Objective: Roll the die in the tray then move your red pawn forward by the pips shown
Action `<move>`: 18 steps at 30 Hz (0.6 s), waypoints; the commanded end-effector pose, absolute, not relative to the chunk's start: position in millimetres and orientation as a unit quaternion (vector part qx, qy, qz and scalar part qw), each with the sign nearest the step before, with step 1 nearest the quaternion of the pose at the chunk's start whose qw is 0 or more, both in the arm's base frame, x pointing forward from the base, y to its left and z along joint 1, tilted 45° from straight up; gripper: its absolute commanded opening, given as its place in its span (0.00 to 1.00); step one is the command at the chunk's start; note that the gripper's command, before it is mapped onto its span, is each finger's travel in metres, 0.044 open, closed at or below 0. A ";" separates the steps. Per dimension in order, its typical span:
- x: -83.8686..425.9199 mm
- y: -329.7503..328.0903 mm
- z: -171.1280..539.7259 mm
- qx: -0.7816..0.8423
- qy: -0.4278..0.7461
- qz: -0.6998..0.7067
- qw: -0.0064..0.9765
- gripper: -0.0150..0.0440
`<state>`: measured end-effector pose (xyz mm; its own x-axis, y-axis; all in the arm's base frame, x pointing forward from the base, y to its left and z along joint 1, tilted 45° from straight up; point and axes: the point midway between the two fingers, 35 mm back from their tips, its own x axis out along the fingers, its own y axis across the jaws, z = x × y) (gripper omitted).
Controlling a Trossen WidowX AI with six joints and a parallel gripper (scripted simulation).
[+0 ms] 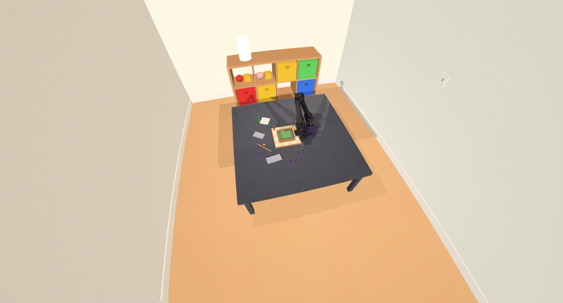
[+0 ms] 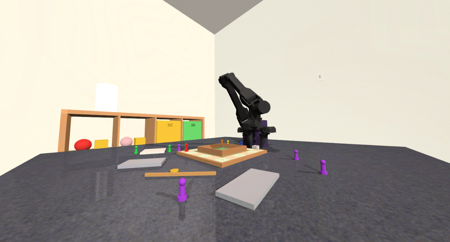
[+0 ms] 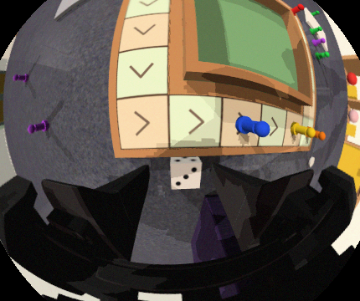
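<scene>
The white die [image 2: 255,147] [image 3: 186,173] lies on the dark table just outside the board's edge; the face towards the wrist camera shows three pips. My gripper [image 2: 255,145] [image 3: 180,169] is open, with its fingers on either side of the die. Whether they touch it cannot be told. The red pawn [image 1: 273,129] [image 2: 186,147] [image 3: 298,9] stands at the far corner of the board [image 2: 222,164] [image 3: 142,79]. The wooden tray [image 2: 213,151] [image 3: 190,33] with its green floor sits in the middle of the board and holds no die.
Blue [image 3: 252,126], yellow [image 3: 302,130] and orange [image 3: 320,135] pawns stand on the board's side by the die. Grey slabs [image 2: 248,187] [image 2: 141,163], a wooden stick [image 2: 188,174] and several purple and green pawns lie or stand around the board. The purple arm base [image 1: 311,130] is close behind.
</scene>
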<state>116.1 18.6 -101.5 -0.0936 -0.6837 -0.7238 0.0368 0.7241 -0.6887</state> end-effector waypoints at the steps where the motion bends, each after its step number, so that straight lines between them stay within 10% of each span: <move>1: 112.6 11.1 -104.1 -0.244 0.682 -0.287 0.627 0.72; 18: 112.9 11.7 -103.8 -0.244 0.682 -0.287 0.627 0.31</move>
<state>113.1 12.6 -104.7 -0.0981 -0.6888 -0.7183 0.0330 0.7191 -0.6941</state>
